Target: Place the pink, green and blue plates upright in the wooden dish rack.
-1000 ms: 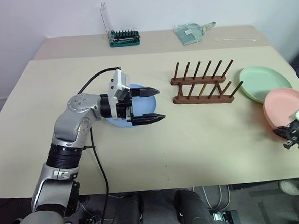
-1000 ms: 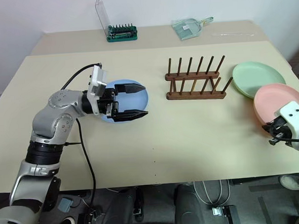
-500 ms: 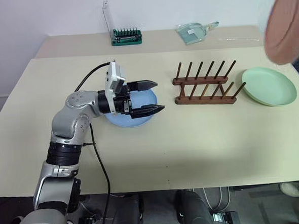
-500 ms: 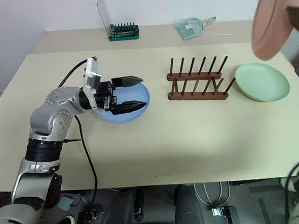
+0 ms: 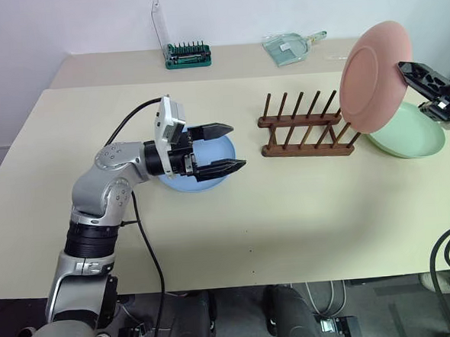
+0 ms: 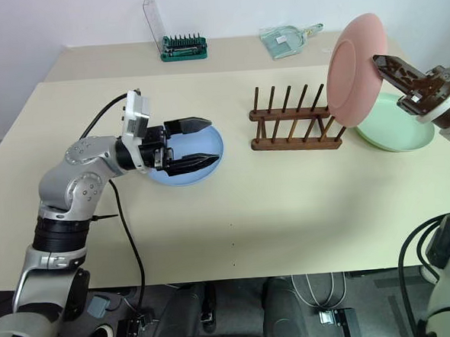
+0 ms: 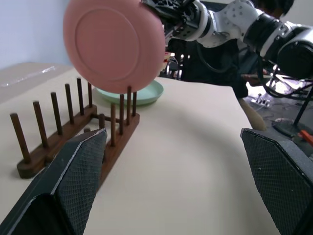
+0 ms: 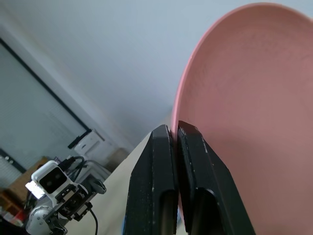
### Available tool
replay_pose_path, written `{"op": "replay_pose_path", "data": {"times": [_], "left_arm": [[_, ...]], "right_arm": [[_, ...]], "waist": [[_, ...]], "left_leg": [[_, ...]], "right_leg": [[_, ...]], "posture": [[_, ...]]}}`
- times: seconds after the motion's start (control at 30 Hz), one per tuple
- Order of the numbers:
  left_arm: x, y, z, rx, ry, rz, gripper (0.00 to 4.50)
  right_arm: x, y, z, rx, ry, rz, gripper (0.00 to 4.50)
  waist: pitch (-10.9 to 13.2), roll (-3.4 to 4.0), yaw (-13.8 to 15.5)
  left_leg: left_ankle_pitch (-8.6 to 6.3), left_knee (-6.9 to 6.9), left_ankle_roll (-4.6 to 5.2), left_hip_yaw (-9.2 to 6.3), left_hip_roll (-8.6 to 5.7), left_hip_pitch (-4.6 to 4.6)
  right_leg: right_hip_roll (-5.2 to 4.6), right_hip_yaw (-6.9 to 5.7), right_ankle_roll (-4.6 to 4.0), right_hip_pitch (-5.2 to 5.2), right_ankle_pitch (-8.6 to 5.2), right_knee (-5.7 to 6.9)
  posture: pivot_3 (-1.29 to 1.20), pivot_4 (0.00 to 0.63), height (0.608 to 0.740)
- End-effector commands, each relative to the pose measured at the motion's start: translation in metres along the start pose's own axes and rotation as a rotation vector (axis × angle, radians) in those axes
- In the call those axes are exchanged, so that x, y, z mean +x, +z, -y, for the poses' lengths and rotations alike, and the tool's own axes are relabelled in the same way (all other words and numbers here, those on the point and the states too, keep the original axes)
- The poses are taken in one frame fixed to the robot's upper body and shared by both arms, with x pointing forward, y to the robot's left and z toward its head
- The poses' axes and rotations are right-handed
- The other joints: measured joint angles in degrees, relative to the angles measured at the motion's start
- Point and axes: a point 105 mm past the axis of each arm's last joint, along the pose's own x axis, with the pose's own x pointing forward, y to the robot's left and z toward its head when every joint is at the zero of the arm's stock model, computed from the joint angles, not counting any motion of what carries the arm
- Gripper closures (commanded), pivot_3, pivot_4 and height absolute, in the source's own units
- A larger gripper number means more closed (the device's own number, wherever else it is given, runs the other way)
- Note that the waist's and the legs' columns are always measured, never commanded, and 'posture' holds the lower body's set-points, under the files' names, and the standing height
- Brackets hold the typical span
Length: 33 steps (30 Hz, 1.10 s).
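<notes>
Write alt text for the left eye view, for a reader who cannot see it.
The right gripper holds a pink plate upright in the air above the end of an empty wooden dish rack. A green plate lies beside the rack; the open left gripper hovers over a blue plate.

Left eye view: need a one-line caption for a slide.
Right gripper holds the pink plate upright above the wooden dish rack; left gripper hovers open over the blue plate.

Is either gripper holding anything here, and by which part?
The right gripper pinches the pink plate by its rim, holding it upright above the rack's right end. The left gripper holds nothing, open over the blue plate.
</notes>
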Motion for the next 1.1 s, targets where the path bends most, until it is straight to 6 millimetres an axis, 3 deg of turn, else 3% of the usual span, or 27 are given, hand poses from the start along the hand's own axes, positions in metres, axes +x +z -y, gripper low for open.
{"op": "replay_pose_path", "data": {"times": [0.03, 0.23, 0.27, 0.37, 0.57, 0.7, 0.8, 0.9, 0.97, 1.03, 1.1], "left_arm": [[-0.003, 0.015, 0.003, 0.05, 0.01, 0.03, 0.0], [-0.003, 0.014, 0.002, 0.054, 0.013, 0.023, 0.0], [-0.003, 0.014, 0.001, 0.056, 0.012, 0.022, 0.0], [-0.002, 0.014, 0.002, 0.057, 0.008, 0.018, 0.0], [-0.001, 0.013, 0.002, 0.051, 0.003, 0.014, 0.0], [0.0, 0.013, 0.002, 0.049, 0.0, 0.014, 0.0], [0.0, 0.013, 0.002, 0.054, -0.002, 0.015, 0.0], [-0.001, 0.014, 0.005, 0.066, -0.01, 0.016, 0.0], [-0.001, 0.016, 0.007, 0.061, -0.022, 0.025, 0.0], [0.0, 0.016, 0.011, 0.067, -0.038, 0.02, 0.0], [0.001, 0.014, 0.016, 0.075, -0.06, 0.007, 0.0]], "right_arm": [[-0.002, 0.013, -0.002, -0.051, 0.004, 0.012, 4.42], [-0.005, -0.006, 0.019, -0.024, -0.043, -0.023, 4.42], [-0.006, -0.006, 0.02, -0.006, -0.038, -0.004, 4.17], [-0.006, 0.002, 0.027, -0.044, -0.081, 0.046, 3.04], [0.0, 0.032, 0.018, -0.205, -0.079, 0.16, 0.11], [-0.015, 0.066, 0.024, -0.322, -0.218, 0.361, 0.11], [-0.039, 0.078, 0.045, -0.501, -0.489, 0.41, 0.11], [-0.069, 0.071, 0.066, -0.922, -0.812, 0.125, 0.11], [-0.08, 0.062, 0.076, -1.056, -0.897, -0.074, 0.11], [-0.092, 0.049, 0.083, -1.243, -0.915, -0.379, 0.11], [-0.096, 0.039, 0.083, -1.208, -0.855, -0.481, 0.11]], "waist": [[0.0, 0.0, 0.08], [0.0, 0.0, 0.04], [0.0, 0.0, 0.05], [0.0, 0.0, 0.0], [0.01, 0.02, -0.17], [0.01, 0.02, -0.09], [0.01, 0.01, -0.08], [0.01, 0.01, 0.15], [0.01, 0.03, -0.07], [0.0, 0.09, -0.59], [0.0, 0.1, -1.26]], "left_leg": [[0.0, 0.0, 0.0, 0.0, 0.0, 0.0], [0.01, 0.0, -0.01, 0.01, 0.0, 0.0], [0.01, 0.0, -0.02, 0.02, 0.0, 0.0], [0.02, 0.0, -0.03, 0.04, 0.0, 0.0], [0.03, -0.01, -0.05, 0.03, 0.0, 0.0], [0.03, -0.01, -0.05, 0.04, 0.0, 0.0], [0.03, -0.02, -0.06, 0.05, 0.0, 0.0], [0.07, -0.02, -0.13, 0.06, -0.01, 0.0], [0.15, -0.05, -0.27, 0.08, -0.03, 0.0], [0.16, -0.05, -0.28, 0.19, -0.03, 0.0], [0.16, -0.05, -0.29, 0.22, -0.03, 0.01]], "right_leg": [[0.0, 0.0, 0.0, 0.0, 0.0, 0.0], [0.0, 0.0, 0.01, 0.0, 0.0, -0.01], [0.0, 0.0, 0.01, 0.01, 0.0, -0.01], [0.0, 0.0, 0.02, 0.0, 0.01, -0.01], [0.0, 0.0, 0.02, 0.0, 0.01, -0.01], [0.0, 0.0, 0.02, 0.0, 0.01, -0.02], [0.0, 0.0, 0.02, 0.01, 0.01, -0.03], [-0.01, 0.0, 0.03, 0.01, 0.01, -0.04], [-0.03, 0.01, 0.05, 0.0, -0.01, -0.04], [-0.05, 0.1, 0.06, -0.03, -0.01, -0.04], [-0.05, 0.13, 0.06, -0.05, -0.01, -0.04]], "posture": [[0.0, 0.15, 0.724], [0.0, 0.15, 0.724], [0.0, 0.15, 0.724], [0.0, 0.15, 0.724], [0.0, 0.15, 0.724], [0.0, 0.15, 0.724], [0.0, 0.15, 0.724], [0.0, 0.15, 0.724], [0.0, 0.15, 0.724], [0.0, 0.15, 0.724], [0.0, 0.15, 0.724]]}}
